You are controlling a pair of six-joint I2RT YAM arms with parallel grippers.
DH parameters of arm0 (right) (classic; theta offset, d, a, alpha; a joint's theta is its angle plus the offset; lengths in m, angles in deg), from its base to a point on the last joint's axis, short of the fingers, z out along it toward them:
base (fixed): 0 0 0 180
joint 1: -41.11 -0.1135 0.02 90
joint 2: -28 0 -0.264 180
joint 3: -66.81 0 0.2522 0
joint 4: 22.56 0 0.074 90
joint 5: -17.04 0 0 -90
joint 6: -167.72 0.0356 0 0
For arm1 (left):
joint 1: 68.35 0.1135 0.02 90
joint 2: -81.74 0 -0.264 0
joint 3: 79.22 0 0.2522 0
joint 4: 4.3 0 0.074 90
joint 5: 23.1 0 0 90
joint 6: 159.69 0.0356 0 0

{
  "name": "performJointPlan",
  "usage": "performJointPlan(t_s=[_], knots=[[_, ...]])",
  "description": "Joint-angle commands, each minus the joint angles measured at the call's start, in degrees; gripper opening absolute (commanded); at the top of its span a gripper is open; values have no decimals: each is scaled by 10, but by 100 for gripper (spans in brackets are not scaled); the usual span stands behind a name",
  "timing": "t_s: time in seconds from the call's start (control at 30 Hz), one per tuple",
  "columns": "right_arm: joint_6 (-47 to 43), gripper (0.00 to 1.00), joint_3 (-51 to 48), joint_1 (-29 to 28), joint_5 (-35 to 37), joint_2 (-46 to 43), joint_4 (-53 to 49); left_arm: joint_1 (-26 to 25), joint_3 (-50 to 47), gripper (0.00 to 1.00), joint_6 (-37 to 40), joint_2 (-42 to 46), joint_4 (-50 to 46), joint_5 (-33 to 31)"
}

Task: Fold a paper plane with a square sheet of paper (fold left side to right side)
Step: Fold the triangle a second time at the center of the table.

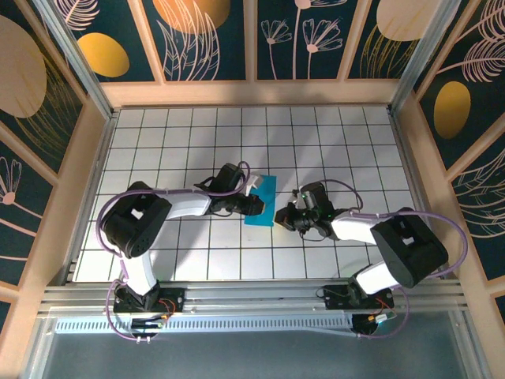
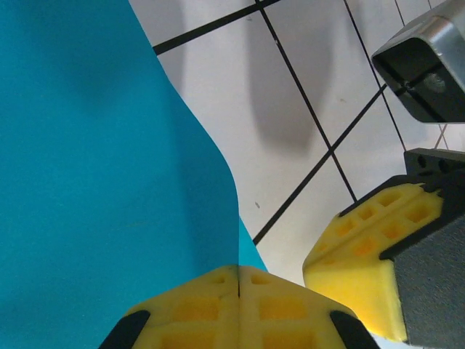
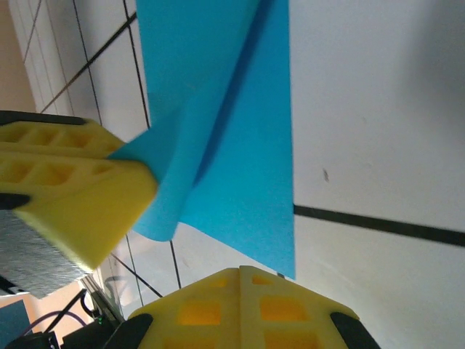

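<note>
- Square sheet of paper (image 1: 263, 201): bright cyan-blue and plain. It lies near the middle of the desk (image 1: 197, 134), between the two grippers. From above it shows as a narrow, slanted strip with one layer doubled over another.
- Same sheet, right wrist view (image 3: 240, 167): the lower layer lies flat on the white tiles. The upper layer rises in a soft curve, not pressed flat.
- Left gripper (image 1: 254, 204): at the sheet's left edge, with its yellow fingers fully closed. In the right wrist view (image 3: 138, 174) the raised layer runs in between the fingertips, pinched there. In its own wrist view (image 2: 238, 287) the blue edge (image 2: 94, 182) runs down to the closed tips.
- Right gripper (image 1: 282, 215): just right of the sheet's near end. Its fingers (image 3: 240, 291) are closed together with nothing seen between them. The lower layer's corner lies just beside the tips; whether they touch cannot be told.
</note>
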Motion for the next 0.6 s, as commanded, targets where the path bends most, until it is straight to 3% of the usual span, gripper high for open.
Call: performJointPlan(t_s=[0.0,0.57], knots=[[-4,0,19,-2,17,8,27,2,19,0,-25,-23,26,25],[-34,0,66,38,-20,86,35,9,44,0,-69,-48,39,5]])
